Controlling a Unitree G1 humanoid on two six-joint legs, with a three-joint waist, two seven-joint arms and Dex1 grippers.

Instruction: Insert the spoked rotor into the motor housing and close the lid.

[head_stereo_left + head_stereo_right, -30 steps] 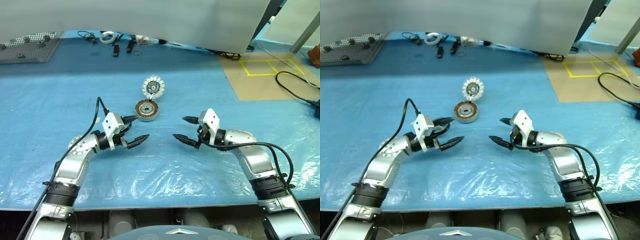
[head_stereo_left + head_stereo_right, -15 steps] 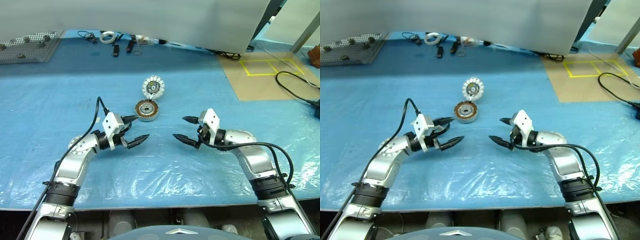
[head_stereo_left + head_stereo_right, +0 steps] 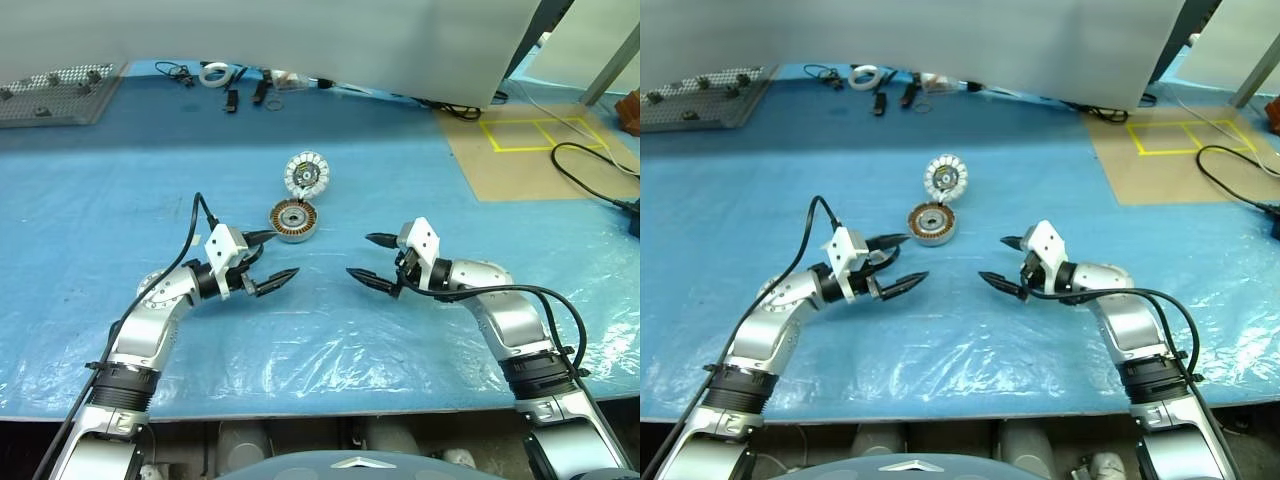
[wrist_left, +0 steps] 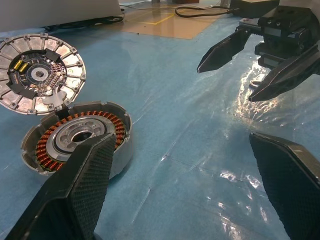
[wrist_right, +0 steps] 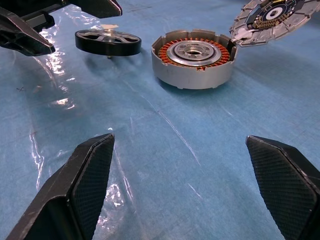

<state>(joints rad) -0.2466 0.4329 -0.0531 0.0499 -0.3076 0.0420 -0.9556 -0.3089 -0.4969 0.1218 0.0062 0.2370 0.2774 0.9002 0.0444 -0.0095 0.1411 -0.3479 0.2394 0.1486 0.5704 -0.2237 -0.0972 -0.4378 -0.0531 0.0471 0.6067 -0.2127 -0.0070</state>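
Here, spoked rotor (image 5: 108, 42) beside left tool (image 3: 264, 262).

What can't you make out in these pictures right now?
Motor housing: left wrist view, near side covered by a finger of the left gripper.
Lid: right wrist view, cut off by the picture's edge; its back face is turned away.
Spoked rotor: right wrist view, seen nearly edge-on, spokes uncountable.
Small items at the back: head views, too small to identify.
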